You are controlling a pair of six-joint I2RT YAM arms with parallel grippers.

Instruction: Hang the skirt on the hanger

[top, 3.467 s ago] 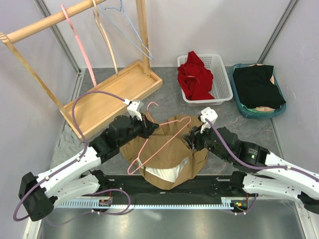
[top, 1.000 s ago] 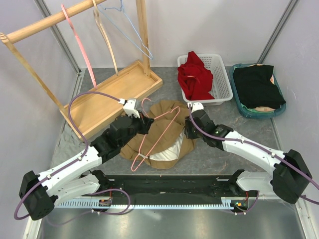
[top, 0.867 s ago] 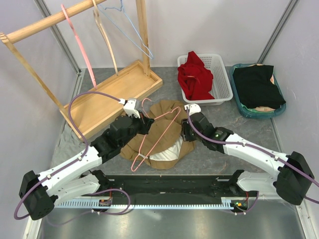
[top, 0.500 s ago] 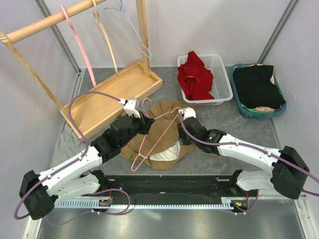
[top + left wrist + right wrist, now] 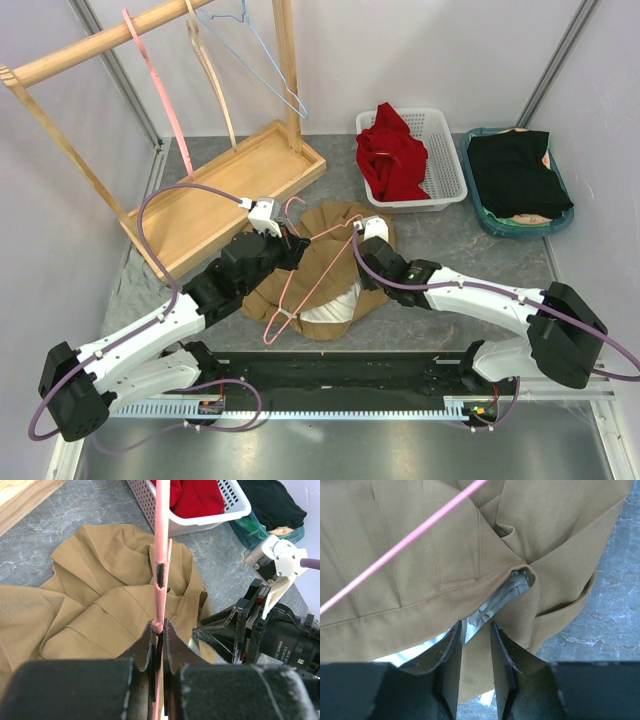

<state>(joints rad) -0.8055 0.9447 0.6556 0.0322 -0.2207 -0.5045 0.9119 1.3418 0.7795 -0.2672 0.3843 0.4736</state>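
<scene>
Grey marbled table (image 5: pixel 480 245). A wooden rack (image 5: pixel 225 190) stands far left with spare hangers on its rail.

Top view: tan skirt (image 5: pixel 325 218) is heaped mid-table with the pink hanger (image 5: pixel 312 275) held above it, hook end toward the rack. Left gripper (image 5: pixel 293 238) is at that hook end, and right gripper (image 5: pixel 362 270) is down on the skirt's right side. White basket (image 5: pixel 445 165) with a red garment (image 5: pixel 390 150) and teal bin (image 5: pixel 497 228) with a black garment (image 5: pixel 515 170) sit behind, the basket right by the skirt.

Left wrist: jaws are clamped tight on the pink wire, with the hanger on edge over the folds. The right gripper is just beyond, so quarters are close.

Right wrist: fingers (image 5: pixel 451 652) are narrowly apart astride the waist opening, with a tan fold and pale lining (image 5: pixel 490 605) between them. They're not pinching yet. The hanger wire crosses above.

Read: mid-threading, skirt not on the hanger yet. Next, take a firm hold of one waistband layer, lift it open, and feed the hanger arm in. Risks are catching both layers and the grippers colliding.
</scene>
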